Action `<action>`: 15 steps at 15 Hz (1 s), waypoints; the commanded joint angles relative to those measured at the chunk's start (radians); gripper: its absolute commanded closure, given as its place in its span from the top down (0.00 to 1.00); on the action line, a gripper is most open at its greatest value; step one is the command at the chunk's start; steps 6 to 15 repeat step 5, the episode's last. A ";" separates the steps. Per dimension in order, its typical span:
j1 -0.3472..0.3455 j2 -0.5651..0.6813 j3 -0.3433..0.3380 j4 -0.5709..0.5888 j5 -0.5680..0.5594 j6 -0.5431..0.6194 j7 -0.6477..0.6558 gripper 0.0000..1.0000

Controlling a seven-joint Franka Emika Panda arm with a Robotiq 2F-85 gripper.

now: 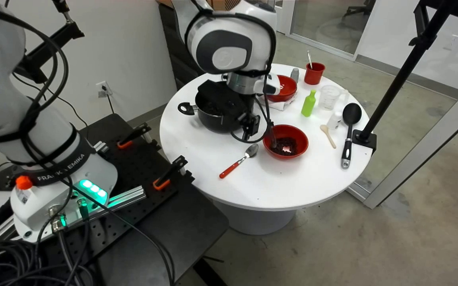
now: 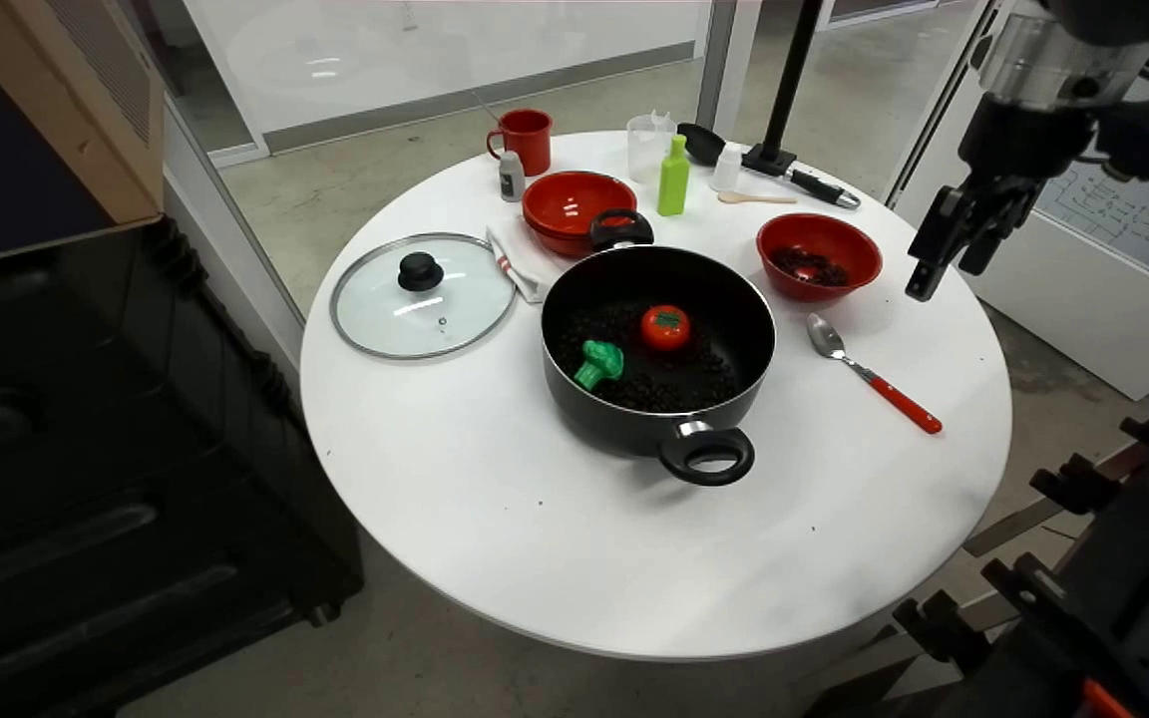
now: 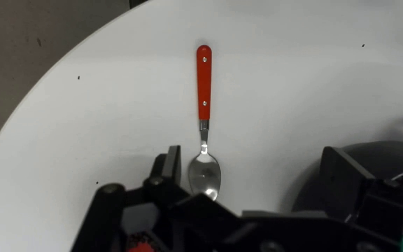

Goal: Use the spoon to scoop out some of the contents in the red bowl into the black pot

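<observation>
Red-handled spoon (image 3: 204,122) lies flat on the table (image 3: 117,105), the gripper (image 3: 252,154) spread above

The handle is glossy red with two silver rivets. A narrow metal neck joins it to an oval silver head with bright glints; in the wrist view the gripper hides the tip of that head. In both exterior views the head lies just beside the red bowl (image 2: 839,235), apart from it, the handle pointing away. The black pot (image 2: 589,419) stands near the head.

The gripper's two fingers stand wide apart. In the wrist view the silver head shows between them, much closer to one finger. The gripper hangs above the table, clear of the spoon.
</observation>
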State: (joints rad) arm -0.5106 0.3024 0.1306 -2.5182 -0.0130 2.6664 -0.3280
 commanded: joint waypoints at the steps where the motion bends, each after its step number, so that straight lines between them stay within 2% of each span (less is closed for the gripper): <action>1: 0.100 -0.026 -0.084 0.001 0.054 -0.017 -0.032 1.00; 3: 0.125 -0.027 -0.104 0.000 0.056 -0.016 -0.027 1.00; 15: 0.123 -0.010 -0.108 0.000 0.056 -0.012 -0.028 1.00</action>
